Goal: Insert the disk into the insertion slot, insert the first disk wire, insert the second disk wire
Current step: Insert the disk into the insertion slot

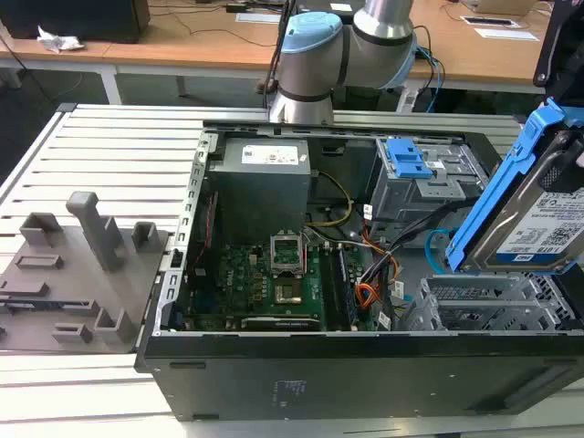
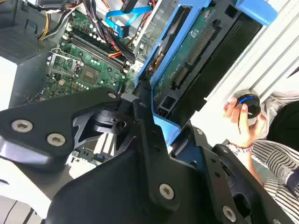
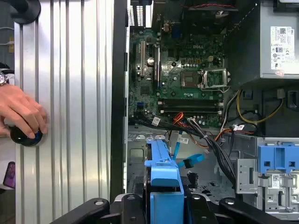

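The disk [image 1: 538,228], a grey drive with a white label in a bright blue carrier, hangs tilted on edge over the exterior view's right end of the open computer case. Just below it stands the insertion slot [image 1: 493,301], a silver perforated cage. In the first wrist view my gripper [image 3: 166,204] is shut on the disk's blue carrier [image 3: 163,175]. The second wrist view shows the disk's circuit side [image 2: 196,51]. The second disk wire [image 1: 436,242], a light-blue flat cable [image 3: 180,156], loops loose inside the case beside the cage. The first disk wire [image 3: 209,140] lies among dark cables nearby.
A taller grey bay box with a blue latch [image 1: 406,160] stands behind the cage. The power supply [image 1: 265,173] and motherboard [image 1: 265,283] fill the case's other half. Grey fixtures [image 1: 82,265] sit on the slatted table. A person's hand [image 3: 21,112] rests on a knob.
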You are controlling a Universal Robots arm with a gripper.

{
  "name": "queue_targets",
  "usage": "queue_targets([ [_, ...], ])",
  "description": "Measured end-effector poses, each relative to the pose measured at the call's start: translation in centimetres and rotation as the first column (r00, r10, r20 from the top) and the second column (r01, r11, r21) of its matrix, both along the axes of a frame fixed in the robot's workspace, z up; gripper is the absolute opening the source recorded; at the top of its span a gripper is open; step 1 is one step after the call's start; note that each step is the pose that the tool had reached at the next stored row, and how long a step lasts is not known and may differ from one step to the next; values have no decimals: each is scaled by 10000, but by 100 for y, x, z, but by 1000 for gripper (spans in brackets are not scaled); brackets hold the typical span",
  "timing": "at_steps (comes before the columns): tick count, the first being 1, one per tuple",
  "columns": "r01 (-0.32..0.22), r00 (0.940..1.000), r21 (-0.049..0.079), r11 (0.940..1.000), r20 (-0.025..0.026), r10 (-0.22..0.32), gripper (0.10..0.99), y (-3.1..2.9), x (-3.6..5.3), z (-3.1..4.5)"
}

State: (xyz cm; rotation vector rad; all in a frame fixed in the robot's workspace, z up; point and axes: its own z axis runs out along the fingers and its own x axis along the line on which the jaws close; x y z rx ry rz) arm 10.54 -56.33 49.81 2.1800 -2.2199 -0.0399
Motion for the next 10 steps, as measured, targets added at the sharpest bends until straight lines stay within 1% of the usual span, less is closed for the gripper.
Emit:
queue_targets([
  [9, 0, 10000, 0, 10000, 0, 0, 365, 0, 0, -75],
  [10, 0, 10000, 0, 10000, 0, 0, 365, 0, 0, -93],
])
